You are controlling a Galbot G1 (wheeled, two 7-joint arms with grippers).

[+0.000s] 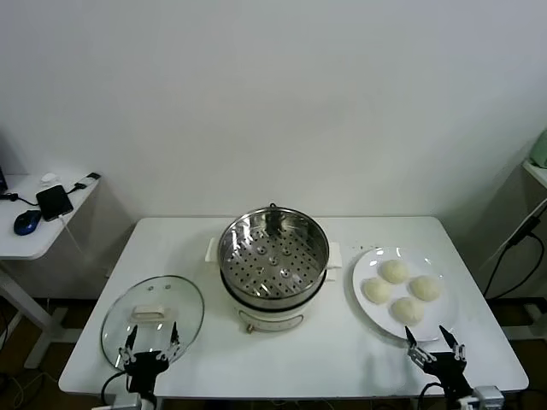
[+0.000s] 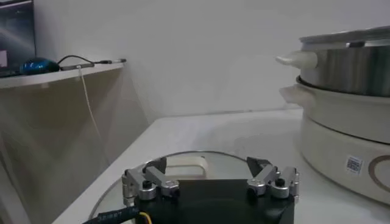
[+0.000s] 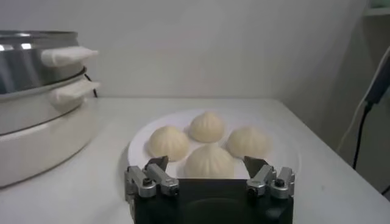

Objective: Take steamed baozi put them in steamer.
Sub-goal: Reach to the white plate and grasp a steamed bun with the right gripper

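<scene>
My right gripper (image 1: 437, 346) hangs at the table's (image 1: 342, 359) near edge, jaws spread wide on nothing, just short of the white plate (image 3: 286, 143). My left gripper (image 1: 150, 343) sits equally open over the near rim of the glass lid (image 1: 115, 318). Beyond, four steamed baozi (image 1: 400, 289) cluster on the plate, beside the steamer (image 1: 273, 248) at mid-table, its perforated tray bare

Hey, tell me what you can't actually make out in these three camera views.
- Steamer tray: unseen in both wrist views, hidden by its steel wall.
- Glass lid: near edge covered by the left gripper in the left wrist view.
- Nearest baozi: its base is behind the right gripper in the right wrist view.
</scene>
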